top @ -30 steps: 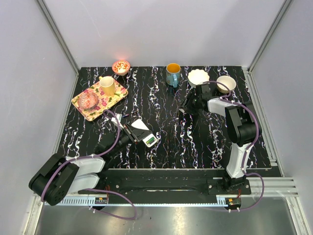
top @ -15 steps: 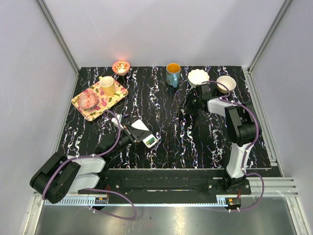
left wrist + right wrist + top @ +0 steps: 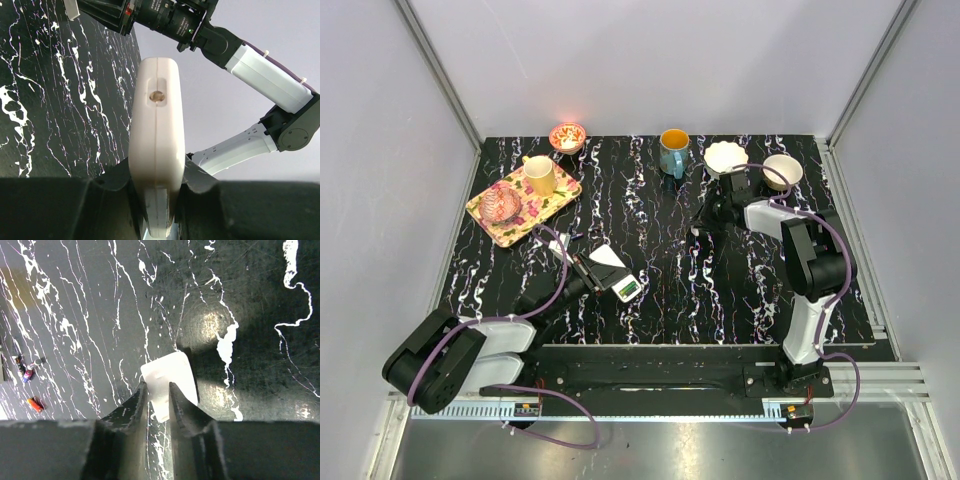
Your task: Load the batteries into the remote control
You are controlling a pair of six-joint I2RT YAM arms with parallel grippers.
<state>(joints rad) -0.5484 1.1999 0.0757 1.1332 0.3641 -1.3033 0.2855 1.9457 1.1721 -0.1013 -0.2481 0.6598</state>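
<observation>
My left gripper is shut on the remote control. The remote is a white slab, seen end-on and sticking out from between the fingers. In the top view the remote control is low over the table left of centre, in the left gripper. My right gripper holds a small flat white plastic piece just above the table. Its jaws stand narrowly apart with that piece showing between them. The batteries lie far left in the right wrist view, one orange-red, others close by.
A floral tray holding a yellow cup and a glass dish stands back left. A small red bowl, a blue mug and two white bowls line the back edge.
The right gripper's jaws have drawn closer together and it has shifted slightly right. The left arm and the remote have not moved.
</observation>
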